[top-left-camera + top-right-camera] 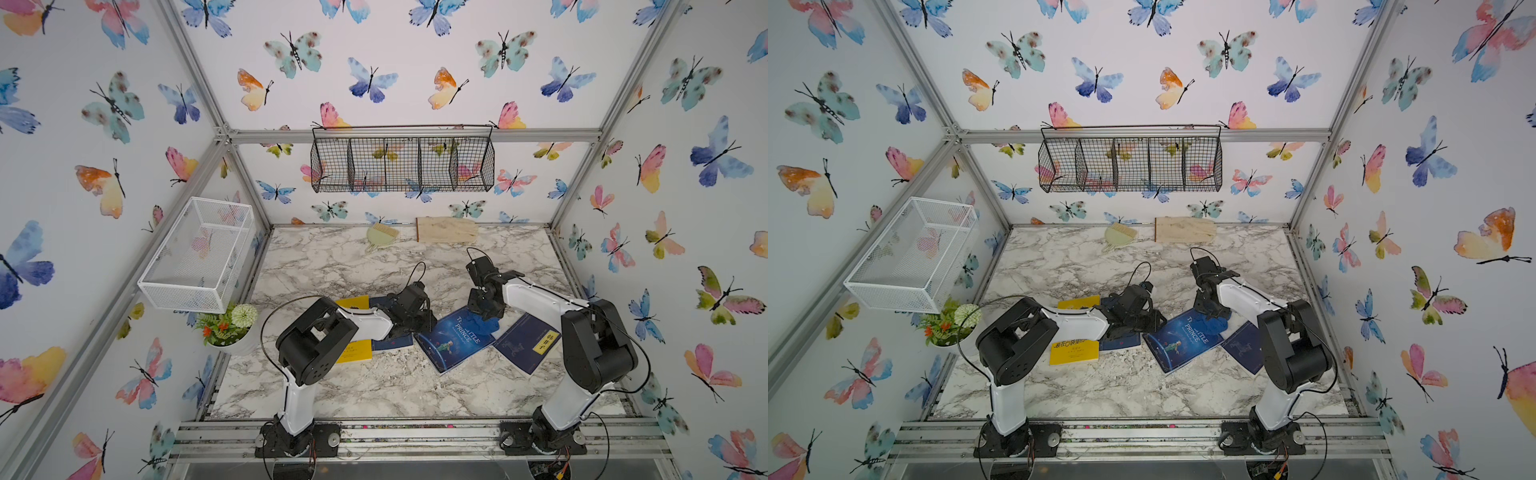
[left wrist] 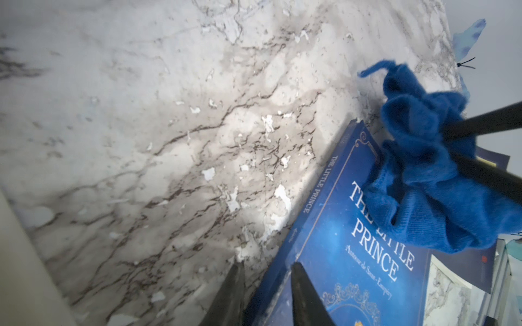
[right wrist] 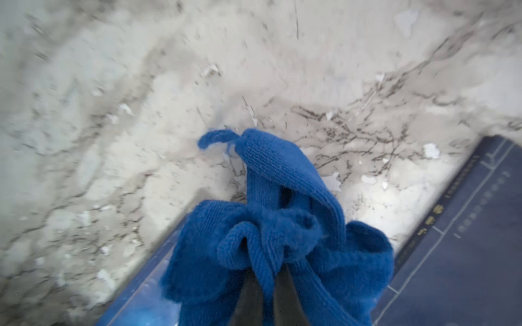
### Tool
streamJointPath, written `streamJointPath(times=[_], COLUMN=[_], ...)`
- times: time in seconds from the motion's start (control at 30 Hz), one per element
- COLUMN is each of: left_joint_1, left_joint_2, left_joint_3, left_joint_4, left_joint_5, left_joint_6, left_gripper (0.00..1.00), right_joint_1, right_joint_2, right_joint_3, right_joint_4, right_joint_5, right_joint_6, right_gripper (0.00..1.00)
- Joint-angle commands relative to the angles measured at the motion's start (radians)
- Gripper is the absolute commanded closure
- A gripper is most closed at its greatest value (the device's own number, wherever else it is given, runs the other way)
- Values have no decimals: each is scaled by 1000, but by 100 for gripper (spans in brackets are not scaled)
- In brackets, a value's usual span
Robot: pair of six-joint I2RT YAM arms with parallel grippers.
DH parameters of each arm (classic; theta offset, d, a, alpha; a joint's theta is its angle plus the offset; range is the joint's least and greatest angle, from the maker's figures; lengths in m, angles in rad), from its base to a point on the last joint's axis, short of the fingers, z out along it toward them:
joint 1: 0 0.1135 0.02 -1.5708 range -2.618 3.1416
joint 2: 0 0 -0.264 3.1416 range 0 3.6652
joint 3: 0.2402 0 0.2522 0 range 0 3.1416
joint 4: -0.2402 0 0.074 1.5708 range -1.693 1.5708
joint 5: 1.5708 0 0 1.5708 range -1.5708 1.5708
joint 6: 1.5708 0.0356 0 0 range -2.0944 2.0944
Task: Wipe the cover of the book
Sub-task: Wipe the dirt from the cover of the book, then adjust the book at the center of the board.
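Observation:
The book (image 1: 455,338) (image 1: 1183,338) is blue, titled "The Little Prince", and lies flat on the marble table between the two arms. My right gripper (image 3: 275,268) (image 1: 482,309) is shut on a crumpled blue cloth (image 3: 276,225) (image 1: 484,323) (image 2: 423,169), which rests on the cover's far corner beside the title. My left gripper (image 2: 267,265) (image 1: 415,322) is at the book's spine side with its jaws apart. One finger (image 2: 231,288) stands over the marble, the other finger (image 2: 305,293) over the cover, and the spine edge shows between them.
A yellow book (image 1: 353,351) and a dark navy book (image 1: 392,343) lie under the left arm. A navy book with a yellow label (image 1: 525,343) lies right of the task book. A potted plant (image 1: 228,328), white wire basket (image 1: 199,253), green brush (image 1: 381,235) and wooden board (image 1: 446,230) ring the table.

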Motion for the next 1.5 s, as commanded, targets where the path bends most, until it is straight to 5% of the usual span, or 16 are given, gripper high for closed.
streamJointPath(times=[0.0, 0.47, 0.77, 1.07, 1.47], left_joint_1=[5, 14, 15, 16, 14], left_joint_2=[6, 8, 0, 0, -1], left_joint_3=[-37, -40, -44, -49, -56], left_joint_4=[-87, -71, -66, -58, -42], left_joint_5=[-10, 9, 20, 36, 54], left_joint_6=[15, 20, 17, 13, 3], left_gripper=[63, 61, 61, 62, 64], right_joint_1=[4, 4, 4, 1, -47], right_joint_2=[-96, -383, -275, 36, 301], right_joint_3=[50, -367, -478, -185, 335], right_joint_4=[-119, -107, 103, 176, -76], right_joint_5=[-8, -339, -442, -293, -57], right_joint_6=[-15, -61, -20, -48, -152], right_gripper=[99, 99, 98, 99, 99])
